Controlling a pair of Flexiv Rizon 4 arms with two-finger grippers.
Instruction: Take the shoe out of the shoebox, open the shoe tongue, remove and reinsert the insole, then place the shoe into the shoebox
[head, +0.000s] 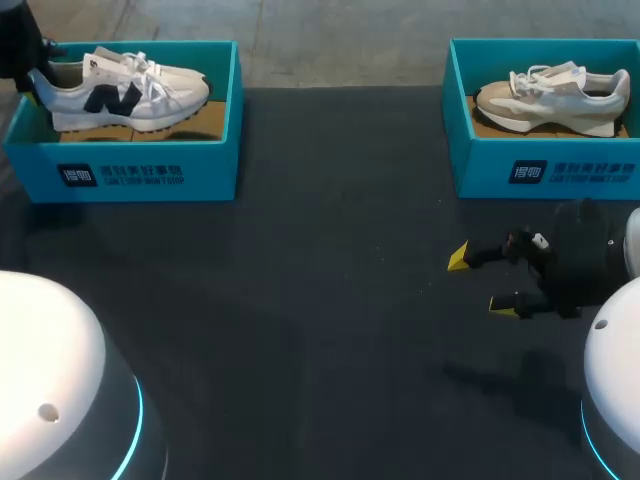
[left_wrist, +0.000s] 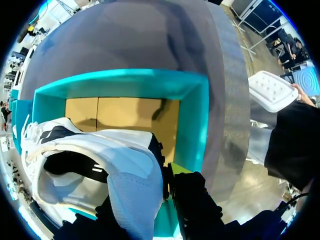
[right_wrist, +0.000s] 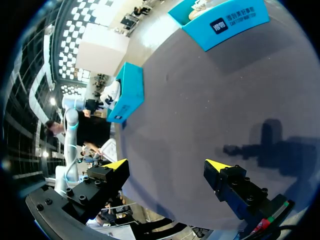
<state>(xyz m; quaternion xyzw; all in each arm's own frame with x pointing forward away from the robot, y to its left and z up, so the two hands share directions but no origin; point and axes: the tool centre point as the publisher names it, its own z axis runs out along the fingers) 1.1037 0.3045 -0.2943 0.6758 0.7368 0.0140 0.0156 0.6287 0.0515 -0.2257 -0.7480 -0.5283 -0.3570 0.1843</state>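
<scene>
Left claw (left_wrist: 144, 190) is clamped on the heel of the shoe (head: 125, 92), which is held over the left box (head: 140, 178), upper left of frame. Shoe's long axis runs left-right along the box: toe right, heel at the claw end. Heel is raised off the cardboard. Right claw (head: 482, 282) has fingers spread and holds nothing, over the bench (head: 300, 290) mid-right, well apart from that shoe. Left arm is nearer, so set-down is its job: down past the box wall
</scene>
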